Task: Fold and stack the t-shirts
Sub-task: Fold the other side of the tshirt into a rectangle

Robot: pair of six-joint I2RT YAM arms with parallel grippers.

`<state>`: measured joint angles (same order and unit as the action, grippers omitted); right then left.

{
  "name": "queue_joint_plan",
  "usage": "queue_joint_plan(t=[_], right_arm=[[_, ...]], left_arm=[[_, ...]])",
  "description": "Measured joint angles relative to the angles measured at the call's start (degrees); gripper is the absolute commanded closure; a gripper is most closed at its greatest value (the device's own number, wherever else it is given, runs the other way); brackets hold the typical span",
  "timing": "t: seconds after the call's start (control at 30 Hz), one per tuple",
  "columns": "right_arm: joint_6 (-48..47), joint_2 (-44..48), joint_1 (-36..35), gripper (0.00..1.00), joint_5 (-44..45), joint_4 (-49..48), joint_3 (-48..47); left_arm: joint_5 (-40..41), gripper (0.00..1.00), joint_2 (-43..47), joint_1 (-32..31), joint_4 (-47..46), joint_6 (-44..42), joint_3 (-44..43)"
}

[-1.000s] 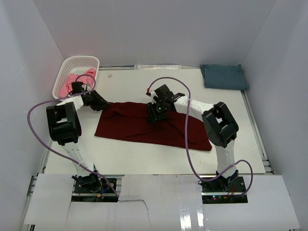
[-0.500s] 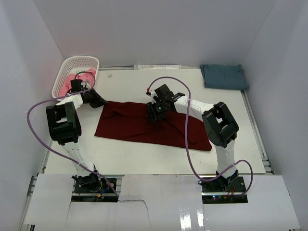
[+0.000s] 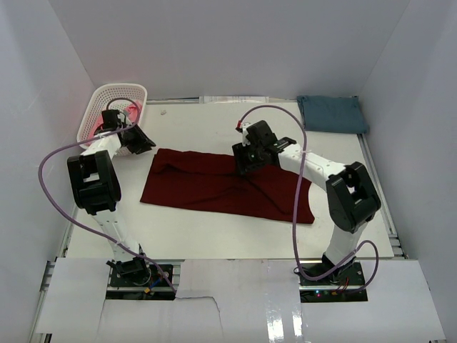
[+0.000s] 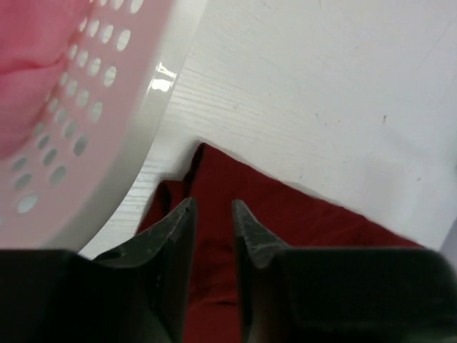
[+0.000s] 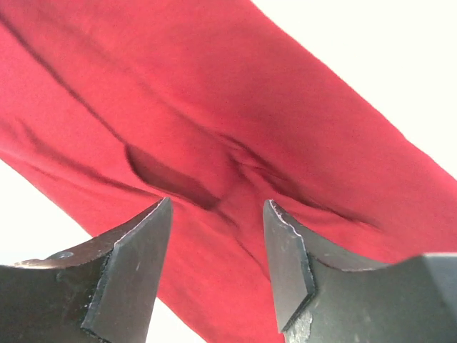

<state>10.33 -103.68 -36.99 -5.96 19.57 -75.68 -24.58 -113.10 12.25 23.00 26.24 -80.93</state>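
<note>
The dark maroon t-shirt (image 3: 221,187) lies folded lengthwise across the table's middle; it also shows in the left wrist view (image 4: 300,221) and the right wrist view (image 5: 235,107). My left gripper (image 3: 143,141) is open and empty, hovering by the shirt's far left corner, next to the basket (image 4: 214,207). My right gripper (image 3: 246,166) is open and empty just above the shirt's upper middle, over a small wrinkle (image 5: 218,204). The pink t-shirt (image 3: 100,121) sits in the basket. The slate-blue t-shirt (image 3: 330,113) lies folded at the far right.
A white lattice basket (image 3: 136,91) stands at the far left corner, also close in the left wrist view (image 4: 107,143). White walls enclose the table on three sides. Purple cables loop from both arms.
My left gripper has drawn back off the shirt's left corner toward the basket. My right gripper has let go of the shirt and shifted right and slightly away, its arm swinging right.
</note>
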Motion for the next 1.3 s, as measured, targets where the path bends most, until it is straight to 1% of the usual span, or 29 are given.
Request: queue_joint_plan(t=[0.03,0.07,0.1,0.23,0.33,0.4,0.47,0.6,0.7,0.77,0.8,0.83,0.93,1.0,1.07,1.1,1.3], right_arm=[[0.0,1.4,0.6,0.39,0.8,-0.1,0.6],[0.0,2.6,1.1,0.39,1.5,-0.1,1.1],[0.0,3.9,1.6,0.39,2.3,-0.2,1.7],[-0.2,6.8,4.3,0.39,3.9,-0.1,4.7],[-0.3,6.8,6.3,0.39,4.3,0.0,7.1],[-0.4,6.6,7.7,0.39,4.5,0.6,8.3],[-0.7,6.2,9.0,0.39,4.5,0.9,8.7],[-1.4,5.5,10.5,0.39,4.5,0.8,8.7],[-1.8,4.8,10.9,0.41,4.1,0.3,8.7],[-2.0,3.7,11.3,0.46,3.6,-0.1,8.6],[-2.1,3.0,11.4,0.57,3.1,-0.4,8.6],[-2.4,2.3,11.5,0.61,2.7,-0.5,8.6],[-2.5,0.2,12.0,0.69,0.9,-0.5,8.6],[-2.5,-0.5,12.3,0.71,-0.3,-0.6,8.6],[-2.6,-0.6,12.4,0.79,-1.1,-0.9,8.6],[-2.6,-0.6,12.5,0.91,-1.5,-1.1,8.6],[-2.6,-0.5,12.5,0.92,-4.2,-2.2,8.8]], left_arm=[[0.5,0.49,0.0,0.0,0.4,-0.3,-0.4],[1.0,0.45,0.0,0.0,0.8,-0.6,-0.9],[1.7,0.43,0.0,0.0,1.3,-0.8,-1.5],[4.1,0.42,0.2,-0.6,2.6,-1.0,-3.5],[6.2,0.42,1.1,-2.4,3.3,-1.7,-3.5],[7.8,0.42,2.4,-5.9,3.8,-2.4,-3.5],[8.5,0.43,3.7,-11.1,3.8,-3.0,-3.7],[6.8,0.42,4.7,-22.8,3.5,-3.7,-4.9],[6.1,0.43,4.7,-28.4,3.8,-4.4,-5.1],[5.9,0.43,4.5,-30.1,4.0,-4.6,-5.1],[5.9,0.43,4.3,-30.5,4.0,-4.7,-5.1],[5.9,0.43,4.0,-30.7,4.1,-4.8,-5.2],[5.9,0.43,1.9,-30.8,4.7,-5.2,-6.1],[6.0,0.43,0.6,-30.8,5.4,-5.5,-6.4],[6.3,0.43,-0.1,-30.8,6.5,-5.8,-6.4],[6.4,0.43,-0.1,-30.7,7.1,-5.9,-6.4],[6.6,0.43,-0.1,-30.9,8.0,-6.1,-7.9]])
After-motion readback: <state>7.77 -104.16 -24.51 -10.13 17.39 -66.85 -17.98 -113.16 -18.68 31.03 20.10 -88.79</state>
